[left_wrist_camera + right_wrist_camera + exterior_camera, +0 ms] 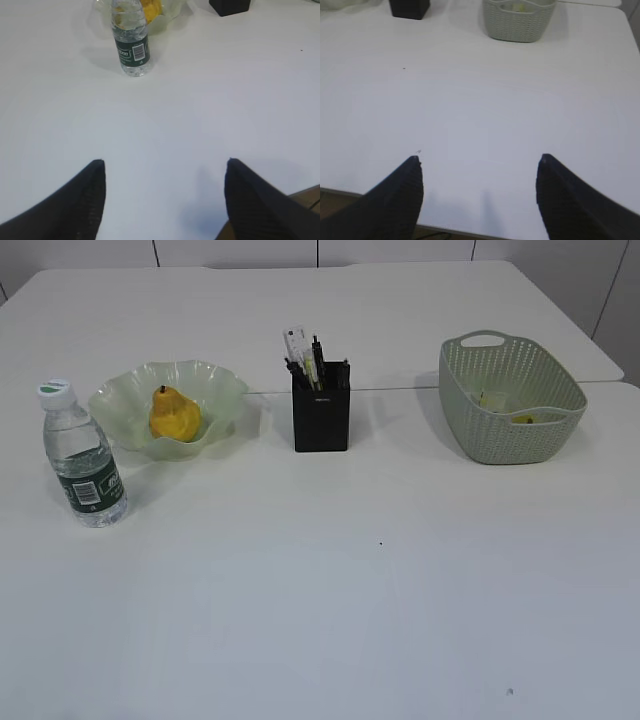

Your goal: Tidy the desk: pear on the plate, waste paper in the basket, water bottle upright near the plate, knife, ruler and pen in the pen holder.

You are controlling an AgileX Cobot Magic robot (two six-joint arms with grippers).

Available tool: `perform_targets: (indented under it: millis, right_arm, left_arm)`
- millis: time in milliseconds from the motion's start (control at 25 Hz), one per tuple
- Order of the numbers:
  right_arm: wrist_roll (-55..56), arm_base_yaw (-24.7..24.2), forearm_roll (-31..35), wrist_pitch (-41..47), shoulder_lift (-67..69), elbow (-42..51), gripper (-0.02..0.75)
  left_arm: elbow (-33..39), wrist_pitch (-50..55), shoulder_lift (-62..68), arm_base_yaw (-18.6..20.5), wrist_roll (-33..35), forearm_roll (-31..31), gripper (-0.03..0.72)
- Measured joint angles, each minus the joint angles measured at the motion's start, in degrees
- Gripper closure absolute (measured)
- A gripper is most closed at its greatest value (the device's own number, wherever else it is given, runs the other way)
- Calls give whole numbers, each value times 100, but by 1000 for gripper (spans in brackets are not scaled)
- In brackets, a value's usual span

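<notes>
Our left gripper (165,162) hangs above bare white counter (320,600) with its two black fingers (75,205) spread wide and nothing between them. Our right gripper (477,160) does the same near the counter's front edge, jaws wide apart and empty.

Ahead of the left gripper stands the clear plastic water bottle (131,42) with its dark green label, upright on the counter. In the exterior view that bottle (82,455), topped by a white cap, sits just beside the pale green wavy-rimmed glass plate (215,380), at its front left. The yellow pear (174,415) lies in the plate's hollow.

Further right, near the middle of the counter, we see the black square pen holder (321,420). Several slim items stick up out of it, among them dark pens (316,352) and a white piece with markings that may be the ruler; we cannot tell the knife apart from the rest.

Well apart on the right is the grey-green woven plastic basket (480,435) with handle slots. Inside it lie pale and yellowish scraps of waste paper (492,400), resting on the bottom.
</notes>
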Motion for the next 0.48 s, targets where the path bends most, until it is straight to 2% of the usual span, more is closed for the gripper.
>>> perform_targets:
  millis: [160, 480]
  right_arm:
    - [0, -626, -14, 0, 0, 0, 186]
    - [0, -992, -20, 0, 0, 0, 186]
  left_arm:
    - [0, 0, 0, 154, 0, -11, 162]
    - [0, 0, 0, -94, 0, 4, 162]
